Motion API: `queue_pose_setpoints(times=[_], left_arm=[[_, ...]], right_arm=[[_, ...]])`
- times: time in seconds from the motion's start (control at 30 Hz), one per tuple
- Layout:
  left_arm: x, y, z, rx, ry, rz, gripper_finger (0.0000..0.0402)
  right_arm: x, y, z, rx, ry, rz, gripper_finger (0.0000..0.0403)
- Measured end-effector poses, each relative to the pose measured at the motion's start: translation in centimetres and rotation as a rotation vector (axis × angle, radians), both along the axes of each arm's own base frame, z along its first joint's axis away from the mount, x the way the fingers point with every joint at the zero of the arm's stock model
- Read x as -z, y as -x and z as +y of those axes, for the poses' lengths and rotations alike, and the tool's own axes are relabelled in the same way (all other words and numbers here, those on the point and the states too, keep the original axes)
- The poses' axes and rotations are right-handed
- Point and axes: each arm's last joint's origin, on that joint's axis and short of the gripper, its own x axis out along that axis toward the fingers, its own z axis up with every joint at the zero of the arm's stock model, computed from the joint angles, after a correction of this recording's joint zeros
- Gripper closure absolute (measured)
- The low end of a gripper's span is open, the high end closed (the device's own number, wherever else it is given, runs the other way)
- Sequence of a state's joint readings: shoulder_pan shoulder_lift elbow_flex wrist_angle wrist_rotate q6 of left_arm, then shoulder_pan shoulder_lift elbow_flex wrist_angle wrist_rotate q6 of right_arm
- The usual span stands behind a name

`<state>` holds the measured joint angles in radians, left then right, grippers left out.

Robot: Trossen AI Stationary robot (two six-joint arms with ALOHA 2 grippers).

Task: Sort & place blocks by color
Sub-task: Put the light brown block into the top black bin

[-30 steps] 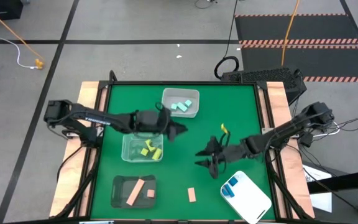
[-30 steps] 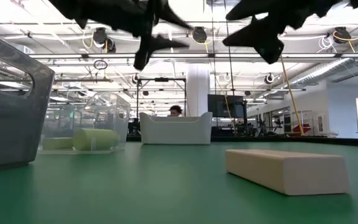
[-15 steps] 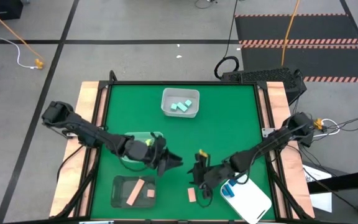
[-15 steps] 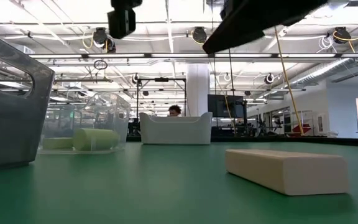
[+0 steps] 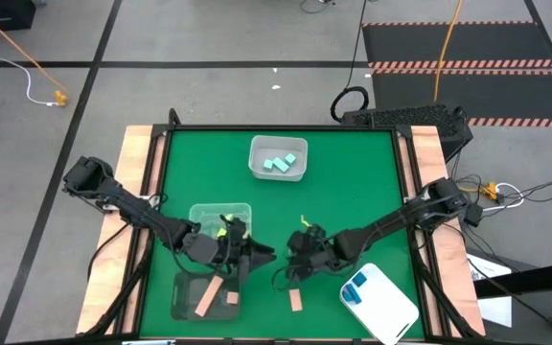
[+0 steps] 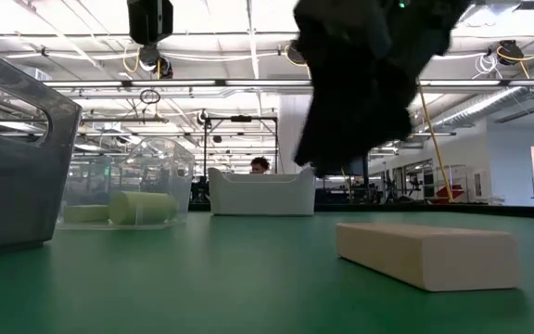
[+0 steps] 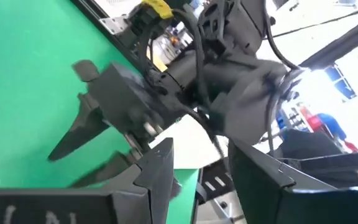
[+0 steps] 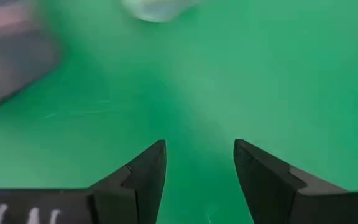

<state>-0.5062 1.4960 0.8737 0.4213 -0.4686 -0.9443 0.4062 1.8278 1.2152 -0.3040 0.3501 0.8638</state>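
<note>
**Both arms close in on the last loose block**

The right gripper (image 5: 284,276) hangs low over the front of the table, its fingers (image 8: 143,169) parted with only bare mat between them, holding nothing. A second ago it was farther right, near the white tray (image 5: 379,301); it has since swung in towards the tan-pink block (image 5: 296,301), which lies loose just in front of it. The left gripper (image 5: 260,255), also open and empty, has come forward from the middle to the dark tray (image 5: 186,285), which holds two tan-pink blocks (image 5: 209,296). The pickup looks close. Yellow blocks (image 5: 224,228) sit in one clear tub, mint blocks (image 5: 278,164) in another. The table is green; beyond lies a bright workshop.
</note>
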Motion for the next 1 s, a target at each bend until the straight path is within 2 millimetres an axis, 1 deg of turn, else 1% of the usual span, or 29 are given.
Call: queue_pose_setpoints(times=[0.1,0.2,0.27,0.37,0.5,0.67,0.73,0.83,1.0], left_arm=[[0.0,0.0,0.1,-0.021,-0.002,-0.001,0.0250],[0.1,0.0,0.2,-0.043,-0.008,0.003,0.0250],[0.1,-0.2,0.5,-0.053,0.004,0.002,0.0250],[0.1,-0.3,0.7,-0.061,0.013,0.003,0.0250],[0.1,-0.5,1.1,-0.028,-0.048,0.007,0.0250],[0.3,-0.8,1.6,0.086,-0.090,0.032,0.0250],[0.4,-0.9,1.7,0.156,-0.086,0.047,0.0250],[0.7,-0.8,1.5,0.263,-0.104,0.069,0.0250],[1.5,-0.5,1.5,0.324,-0.146,0.153,0.0250]], right_arm=[[0.6,0.9,-0.3,0.238,-0.142,0.077,0.0222],[0.8,1.6,0.4,0.357,-0.298,0.139,0.0222],[0.8,1.8,1.1,0.382,-0.363,0.146,0.0222],[0.7,2.0,2.1,0.403,-0.410,0.122,0.0222],[0.6,2.4,3.4,0.502,-0.462,0.071,0.0222],[0.5,3.1,4.9,0.637,-0.531,-0.018,0.0222],[0.5,3.2,5.2,0.679,-0.541,-0.050,0.0222],[0.5,3.3,5.3,0.697,-0.552,-0.052,0.0222],[0.2,3.0,5.5,0.683,-0.594,-0.083,0.0222]])
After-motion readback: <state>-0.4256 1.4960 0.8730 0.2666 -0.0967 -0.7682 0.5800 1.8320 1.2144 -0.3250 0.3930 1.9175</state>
